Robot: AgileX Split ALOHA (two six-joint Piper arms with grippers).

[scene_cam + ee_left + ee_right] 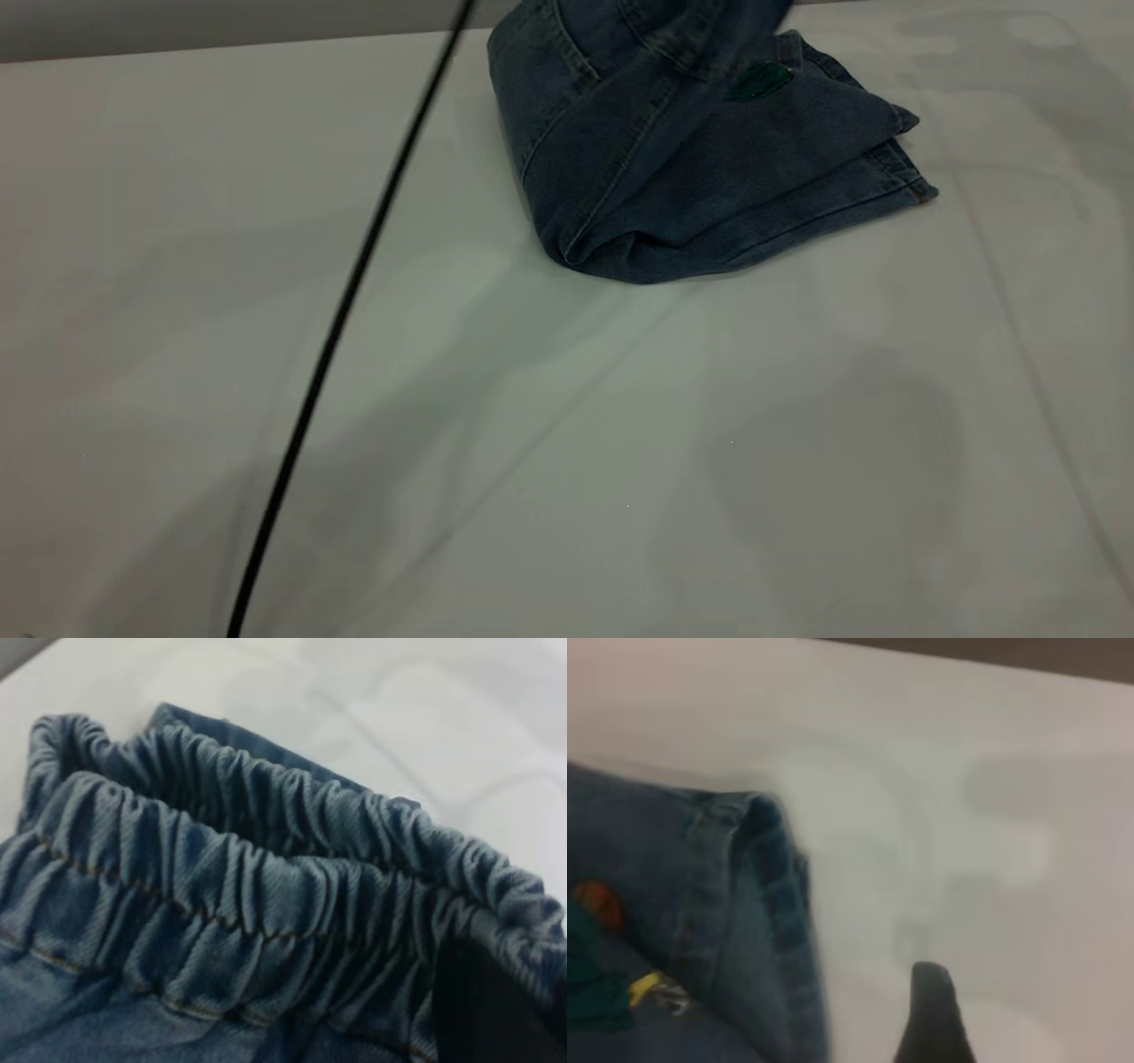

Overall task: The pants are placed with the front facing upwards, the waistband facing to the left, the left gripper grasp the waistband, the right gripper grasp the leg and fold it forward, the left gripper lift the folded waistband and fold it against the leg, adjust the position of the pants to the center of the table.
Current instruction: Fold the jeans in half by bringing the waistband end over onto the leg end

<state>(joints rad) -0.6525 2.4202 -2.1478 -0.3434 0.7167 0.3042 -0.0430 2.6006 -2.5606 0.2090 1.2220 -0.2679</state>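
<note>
The blue denim pants [709,177] lie folded at the far middle of the white table [567,425], with a green patch [757,81] showing on top. Their upper part rises out of the exterior view's top edge. In the left wrist view the ruched waistband [266,877] fills the picture, and my left gripper [496,1010] is shut on it, its dark finger wrapped by the gathered denim. My right gripper [932,1019] hovers over bare table beside a stitched leg hem [766,868] and holds nothing. Neither gripper shows in the exterior view.
A thin black cable [345,301] runs slantwise across the left half of the exterior view. The table's far edge [221,49] lies close behind the pants. Wide bare tabletop stretches in front of and beside them.
</note>
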